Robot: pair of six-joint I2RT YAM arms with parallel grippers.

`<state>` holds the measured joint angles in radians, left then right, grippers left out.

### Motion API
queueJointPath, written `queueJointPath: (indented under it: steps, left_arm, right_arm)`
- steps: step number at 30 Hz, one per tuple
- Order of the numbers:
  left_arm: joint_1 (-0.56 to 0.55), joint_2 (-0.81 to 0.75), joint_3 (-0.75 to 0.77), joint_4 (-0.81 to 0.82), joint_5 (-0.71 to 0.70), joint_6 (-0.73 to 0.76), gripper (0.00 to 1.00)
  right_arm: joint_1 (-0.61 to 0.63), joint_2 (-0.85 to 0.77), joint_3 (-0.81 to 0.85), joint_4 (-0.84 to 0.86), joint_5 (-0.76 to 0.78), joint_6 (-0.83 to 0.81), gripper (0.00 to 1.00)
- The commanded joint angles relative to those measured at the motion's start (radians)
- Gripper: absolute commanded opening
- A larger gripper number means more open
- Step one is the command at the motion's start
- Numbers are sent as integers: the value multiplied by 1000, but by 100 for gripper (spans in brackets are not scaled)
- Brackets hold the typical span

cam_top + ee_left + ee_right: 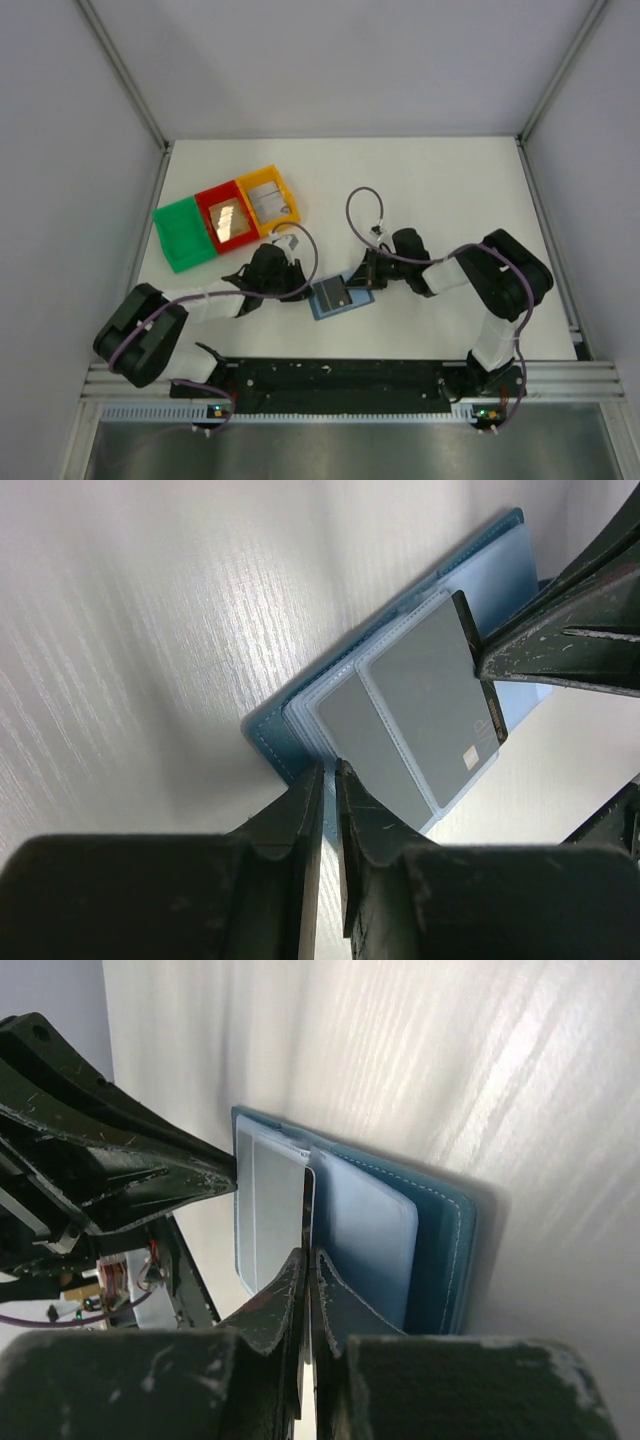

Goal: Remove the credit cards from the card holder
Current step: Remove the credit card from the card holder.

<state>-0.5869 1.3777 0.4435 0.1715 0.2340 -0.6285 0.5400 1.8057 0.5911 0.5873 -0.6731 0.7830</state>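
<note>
The blue card holder (323,312) lies open on the table between my two arms. A grey credit card (334,293) sits in its pale pocket. My left gripper (304,290) is slightly open at the holder's left edge; in the left wrist view its tips (328,771) are at the blue rim (285,742). My right gripper (364,281) is shut on the far edge of the grey card (425,705), which sticks partly out of the pocket. In the right wrist view the fingers (309,1256) clamp the thin card edge (310,1195) over the holder (445,1250).
Three plastic trays stand at the back left: green (181,235), red (226,217) holding a card, and yellow (270,199) holding a card. White walls enclose the table. The arms' base rail (340,375) runs along the near edge.
</note>
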Motion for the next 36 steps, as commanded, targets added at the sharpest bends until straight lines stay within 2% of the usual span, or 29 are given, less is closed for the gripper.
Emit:
queueJointPath:
  steps: [1,4,8,14,18,23,27,36]
  left_arm:
    - [-5,-34,-32,-58,-27,-17,22]
    - [-4,-115,-12,-47,-13,-63,36]
    - [-10,-143,23,2,36,-134,43]
    - [-40,-28,55,91,109,-183,40]
    - [-73,40,110,98,110,-175,38]
    - [-74,107,119,155,116,-189,31]
    - [-76,158,120,128,99,-171,25]
    - [-74,129,43,66,57,-148,22]
  right_arm:
    - [-12,-60,-69,149,66,57,0]
    - [0,-74,-111,224,92,91,0]
    - [23,-78,-129,262,125,116,0]
    - [29,-88,-128,258,129,116,0]
    - [29,-85,-120,243,122,107,0]
    - [31,-85,-122,238,116,102,0]
    - [31,-88,-134,240,119,93,0]
    - [-23,-109,-87,102,47,-22,0]
